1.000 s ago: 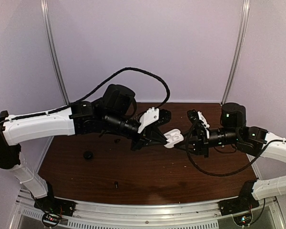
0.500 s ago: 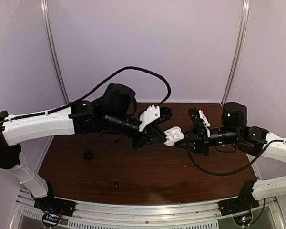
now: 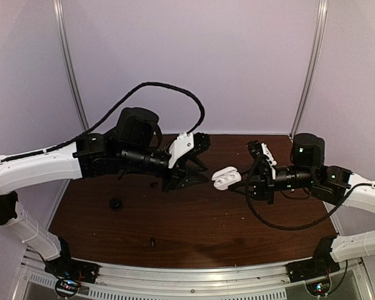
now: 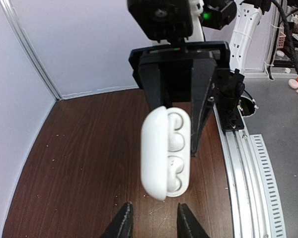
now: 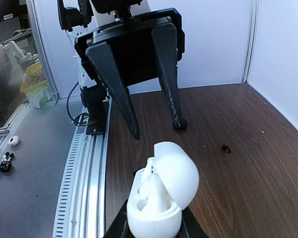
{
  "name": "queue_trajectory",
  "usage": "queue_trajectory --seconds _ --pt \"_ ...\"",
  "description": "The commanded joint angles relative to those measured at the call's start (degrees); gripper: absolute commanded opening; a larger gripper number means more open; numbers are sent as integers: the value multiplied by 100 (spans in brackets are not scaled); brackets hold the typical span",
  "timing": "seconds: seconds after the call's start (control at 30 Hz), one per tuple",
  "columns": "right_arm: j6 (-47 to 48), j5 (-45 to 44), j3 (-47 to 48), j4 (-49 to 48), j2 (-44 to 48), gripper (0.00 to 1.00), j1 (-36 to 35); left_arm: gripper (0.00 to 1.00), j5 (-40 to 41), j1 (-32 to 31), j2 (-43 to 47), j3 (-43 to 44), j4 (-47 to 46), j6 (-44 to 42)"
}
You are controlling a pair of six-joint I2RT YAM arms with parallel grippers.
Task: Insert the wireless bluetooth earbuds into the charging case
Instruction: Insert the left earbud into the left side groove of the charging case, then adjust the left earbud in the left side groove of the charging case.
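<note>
Since the charging case (image 3: 225, 178) is carried above the table (image 3: 194, 237) rather than laid on it, it is seen just right of centre in the top view, clamped by its body between the right fingers (image 3: 249, 182). Its opened side is turned toward the other arm, a pose judged to be meant to present the hollows for loading. The left fingers (image 3: 200, 164) are partly open, hold nothing, and stand to the left of the case, apart from it. From above, the case is little more than a white shape, and what it contains cannot be told. That is supplied by the left wrist view, where the case hangs in the middle of the frame with the lid swung to the left. Two rounded white earbuds (image 4: 174, 133) are seen there, one above the other, apparently seated in the hollows. Both are therefore judged to be in place, with only the lid left to shut. The right wrist view adds what neither of the others gives. The domed lid is shown raised at bottom centre, and the partial spread of the opposite fingers is seen in the upper middle, nothing being between them. A small black bit (image 5: 226, 148) is shown lying on the table at the right. The top view takes in the black puck (image 3: 115, 203) at the lower left of the table, well apart from the case.
</note>
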State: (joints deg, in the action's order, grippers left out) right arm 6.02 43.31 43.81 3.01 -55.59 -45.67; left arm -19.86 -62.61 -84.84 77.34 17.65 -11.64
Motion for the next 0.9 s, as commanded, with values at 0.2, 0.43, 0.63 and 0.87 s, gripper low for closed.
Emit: queue_trajectory --seconds 0.2,0.43,0.63,0.87 --pt "-53 216 109 -209 -16 0 -38 35 101 258 336 -316 -753 309" --pt "-102 160 143 -189 11 0 -38 43 -455 258 143 -241 -741 269" --pt "-111 235 178 -171 -66 0 -46 43 -649 251 -15 -90 -748 367" --pt "-87 287 191 -159 -121 0 -47 49 -870 249 -138 -1 -757 424"
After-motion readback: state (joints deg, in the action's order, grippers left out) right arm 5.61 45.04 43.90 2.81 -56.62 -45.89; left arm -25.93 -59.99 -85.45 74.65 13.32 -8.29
